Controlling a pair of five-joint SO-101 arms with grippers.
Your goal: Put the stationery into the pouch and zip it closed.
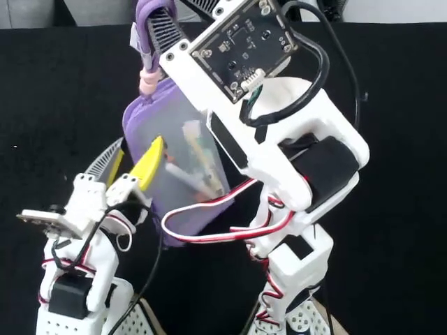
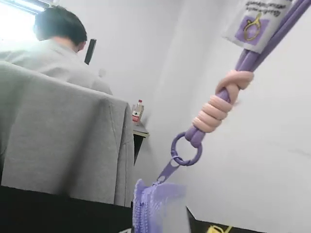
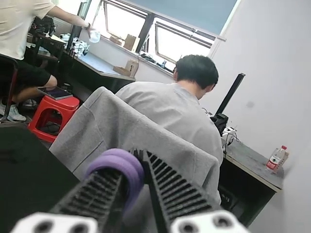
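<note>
1. Pouch [image 1: 150, 115] hangs by its purple strap [image 1: 148, 49] in front of my right arm. The stationery [image 1: 190, 174] shows through its clear face. I cannot tell whether its lower end rests on the table [image 1: 391, 105].
2. My right gripper [image 1: 157, 28] is clamped on the strap's loop. My left gripper [image 1: 136, 152] sits at the pouch's side edge with its jaws apart. Its yellow finger [image 1: 150, 164] lies over the clear face and the other finger is outside the edge, gripping nothing that I can see.
3. One risk is that the whole load hangs from a round strap in ribbed jaws. If the strap slides out, the pouch drops.
4. The strap also joins the zipper pull [image 2: 167, 171], so tugging it would likely just lift the pouch unless my left gripper pins the body first. I cannot tell how far the zip is shut, and if it is part open, a tilt could spill pens.
5. The left wrist view adds detail the high view lacks: the pink knot [image 2: 218, 104], the ring [image 2: 187, 145] and the pull at the pouch's corner. The right wrist view shows the strap squeezed between my jaws. The high view shows the contents and where my left fingers stand.
</note>
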